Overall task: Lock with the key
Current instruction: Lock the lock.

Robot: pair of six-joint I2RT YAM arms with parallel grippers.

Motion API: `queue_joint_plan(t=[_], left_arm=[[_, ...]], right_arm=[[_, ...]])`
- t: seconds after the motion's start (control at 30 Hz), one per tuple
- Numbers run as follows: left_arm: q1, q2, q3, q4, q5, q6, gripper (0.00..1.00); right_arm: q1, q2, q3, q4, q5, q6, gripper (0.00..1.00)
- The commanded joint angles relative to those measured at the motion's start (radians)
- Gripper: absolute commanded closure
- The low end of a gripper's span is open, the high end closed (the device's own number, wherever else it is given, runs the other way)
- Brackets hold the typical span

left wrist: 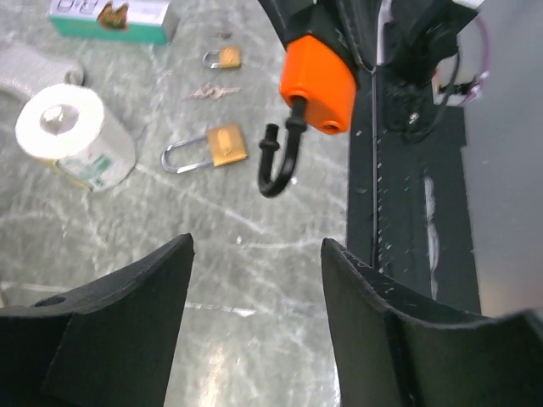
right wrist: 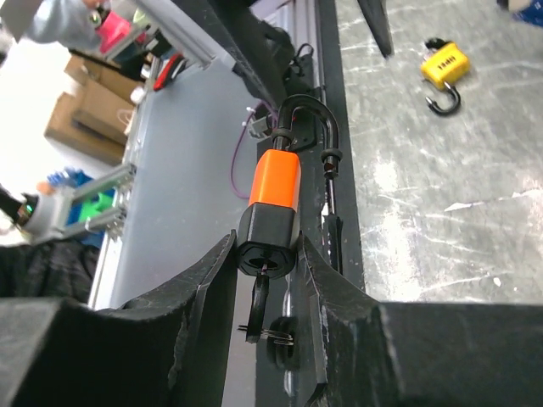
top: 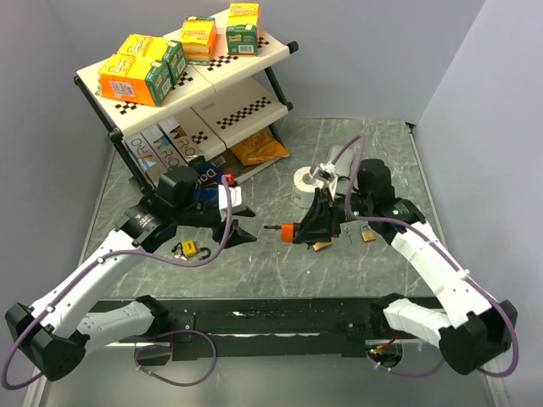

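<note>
Right fingers clamp orange padlock; left fingers gape in the air, facing its shackle.

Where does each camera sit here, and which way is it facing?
Top external: above and behind the bases, looking down on the table, left arm and right arm.
Left wrist: faces rightward over the table at the orange padlock; the open left hand frames it.
Right wrist: faces leftward along the right hand, shut on that padlock; yellow padlock beyond.
Shared: both wrist views show the orange padlock.
</note>
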Motion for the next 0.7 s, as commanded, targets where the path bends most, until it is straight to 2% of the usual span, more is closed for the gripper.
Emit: queue_joint_plan(t=[0.0, 0.03, 0.1, 0.23, 0.37, 0.53, 0.67], left_arm=[[-0.095, -0.061, -0.012, 0.104, -0.007, -0.043, 0.35], [-0.149, -0.069, -0.021, 0.108, -0.033, -0.028, 0.35], [-0.171, -0.071, -0.026, 0.121, -0.056, -0.029, 0.36], [-0.175, -0.055, -0.017, 0.119, -0.071, -0.033, 0.41], [-0.186, -0.043, -0.017, 0.105, -0.045, -0.019, 0.56], [-0.189, -0.025, -0.026, 0.09, -0.027, -0.035, 0.57], [-0.189, -0.02, -0.02, 0.099, 0.016, -0.059, 0.68]], right_arm=[[0.024, -0.054, 0.055, -0.03, -0.059, -0.1, 1.0], [0.028, -0.06, 0.057, -0.033, -0.055, -0.101, 1.0], [0.047, -0.066, 0.061, -0.03, -0.049, -0.103, 1.0], [0.079, -0.088, 0.063, -0.033, -0.018, -0.121, 1.0], [0.082, -0.1, 0.057, -0.021, 0.005, -0.127, 1.0], [0.087, -0.115, 0.061, -0.013, 0.016, -0.132, 1.0], [0.101, -0.118, 0.061, -0.024, 0.023, -0.149, 1.0]])
